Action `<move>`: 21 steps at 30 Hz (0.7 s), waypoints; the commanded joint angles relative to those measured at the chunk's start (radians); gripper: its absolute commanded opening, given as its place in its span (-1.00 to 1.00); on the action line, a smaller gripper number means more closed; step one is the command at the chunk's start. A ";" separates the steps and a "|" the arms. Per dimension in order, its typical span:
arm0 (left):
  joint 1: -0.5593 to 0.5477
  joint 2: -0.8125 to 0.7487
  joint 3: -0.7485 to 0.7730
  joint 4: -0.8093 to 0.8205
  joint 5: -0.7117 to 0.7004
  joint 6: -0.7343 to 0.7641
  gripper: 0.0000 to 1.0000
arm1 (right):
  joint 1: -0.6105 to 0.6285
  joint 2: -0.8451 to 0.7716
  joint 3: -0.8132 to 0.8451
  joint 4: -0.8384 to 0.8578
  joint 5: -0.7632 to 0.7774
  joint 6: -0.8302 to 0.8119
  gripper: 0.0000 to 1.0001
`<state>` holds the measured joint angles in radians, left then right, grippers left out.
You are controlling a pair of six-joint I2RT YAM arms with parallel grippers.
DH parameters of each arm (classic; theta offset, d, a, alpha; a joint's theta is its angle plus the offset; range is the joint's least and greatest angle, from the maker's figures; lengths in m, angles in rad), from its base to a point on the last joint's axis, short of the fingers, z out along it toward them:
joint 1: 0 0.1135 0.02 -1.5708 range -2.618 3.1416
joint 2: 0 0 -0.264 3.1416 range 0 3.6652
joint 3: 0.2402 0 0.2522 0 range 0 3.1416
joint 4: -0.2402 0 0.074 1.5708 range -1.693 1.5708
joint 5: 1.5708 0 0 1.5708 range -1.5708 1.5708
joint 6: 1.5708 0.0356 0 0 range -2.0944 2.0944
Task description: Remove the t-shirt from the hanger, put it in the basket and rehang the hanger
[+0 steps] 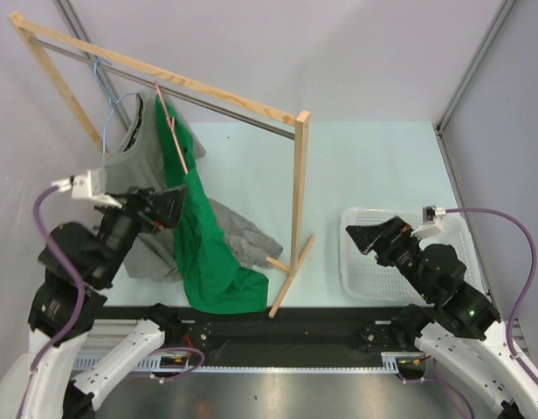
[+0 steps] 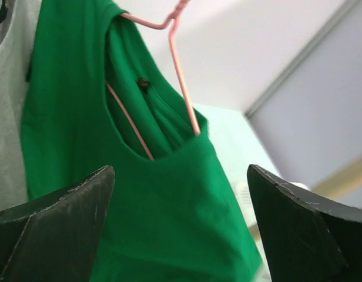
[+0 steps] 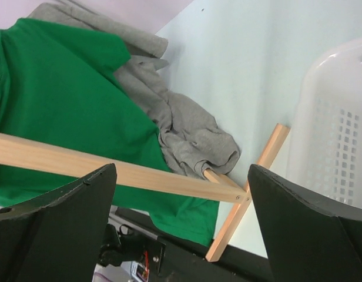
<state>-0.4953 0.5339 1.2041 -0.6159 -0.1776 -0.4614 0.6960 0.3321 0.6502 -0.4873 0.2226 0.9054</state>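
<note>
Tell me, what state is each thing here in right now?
Green t-shirt: on its pink hanger, hem on the table.
Grey t-shirt: on a blue hanger, bottom bunched on the table.
Pink hanger: hooked on the rail.
Basket: upright on the table.
Left gripper: open, holding nothing.
Right gripper: open, holding nothing.
</note>
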 commanded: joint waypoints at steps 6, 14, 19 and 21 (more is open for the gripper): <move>-0.002 0.256 0.280 -0.036 -0.088 0.118 0.62 | -0.003 -0.004 0.098 -0.037 -0.060 -0.039 0.99; 0.003 0.345 0.359 -0.056 -0.089 0.064 0.31 | -0.001 -0.044 0.134 -0.071 -0.048 -0.039 0.99; 0.006 0.357 0.356 -0.093 -0.128 -0.016 0.30 | -0.001 -0.044 0.135 -0.063 -0.054 -0.034 0.99; 0.006 0.363 0.342 -0.085 -0.122 -0.029 0.27 | -0.001 -0.039 0.137 -0.060 -0.058 -0.033 0.99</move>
<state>-0.4942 0.8867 1.5360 -0.6933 -0.2771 -0.4316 0.6960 0.2943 0.7502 -0.5579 0.1741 0.8814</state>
